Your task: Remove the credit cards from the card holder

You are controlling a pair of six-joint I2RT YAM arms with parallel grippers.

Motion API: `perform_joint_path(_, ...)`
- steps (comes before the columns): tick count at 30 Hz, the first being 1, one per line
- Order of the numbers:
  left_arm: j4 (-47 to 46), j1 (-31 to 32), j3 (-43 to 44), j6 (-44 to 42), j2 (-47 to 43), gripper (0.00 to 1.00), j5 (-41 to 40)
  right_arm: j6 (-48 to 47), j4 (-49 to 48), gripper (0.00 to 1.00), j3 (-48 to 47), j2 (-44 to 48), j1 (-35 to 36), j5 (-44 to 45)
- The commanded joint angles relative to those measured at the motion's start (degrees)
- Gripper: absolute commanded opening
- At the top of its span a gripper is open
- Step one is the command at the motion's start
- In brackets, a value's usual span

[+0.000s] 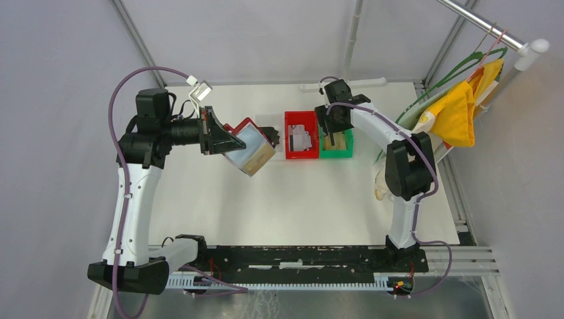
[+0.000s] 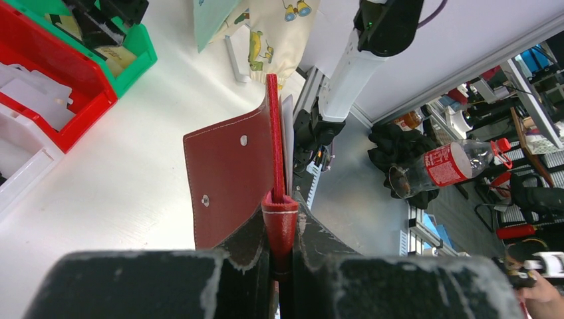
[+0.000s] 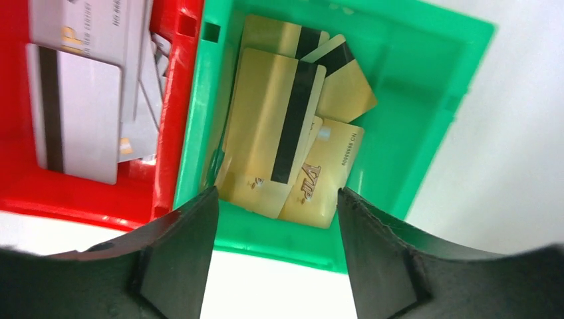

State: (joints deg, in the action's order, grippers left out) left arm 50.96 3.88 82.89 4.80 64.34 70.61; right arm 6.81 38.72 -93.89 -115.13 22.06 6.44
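Note:
The dark red card holder (image 1: 249, 147) hangs open above the table, its grey and tan inside facing up. My left gripper (image 1: 223, 141) is shut on it. In the left wrist view the jaws pinch its red strap tab, and the card holder (image 2: 229, 173) stands on edge past my left gripper (image 2: 281, 219). My right gripper (image 1: 330, 133) hovers over the green bin (image 1: 346, 151), open and empty. Several gold credit cards (image 3: 279, 133) lie in the green bin (image 3: 412, 80) below my right gripper (image 3: 277, 194). Grey credit cards (image 3: 80, 113) lie in the red bin (image 3: 179, 100).
The red bin (image 1: 289, 133) and the green bin stand side by side at the middle back of the table. A yellow cloth (image 1: 459, 109) hangs from a rail at the right. A pale bag (image 1: 382, 183) lies by the right arm.

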Motion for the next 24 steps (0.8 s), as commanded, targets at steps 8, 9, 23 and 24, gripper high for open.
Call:
perform_joint_path(8,0.7,-0.1,-1.5,-4.4,-2.1,0.03,5.6,1.4,-13.2,0.98,8.4,29.2,1.9,-24.6)
perform_joint_path(9,1.3,-0.1,-1.7,-6.2,-2.2,0.03,6.2,1.4,-15.9,0.98,10.2,31.8,2.2,-31.8)
perform_joint_path(23,9.4,2.2,-1.6,-17.3,-3.6,0.02,10.7,-4.0,-22.7,0.98,6.4,37.7,22.0,-58.3)
perform_joint_path(24,9.4,2.5,-1.7,-17.3,-4.1,0.02,11.1,-4.1,-22.3,0.98,6.0,37.2,22.9,-58.3)
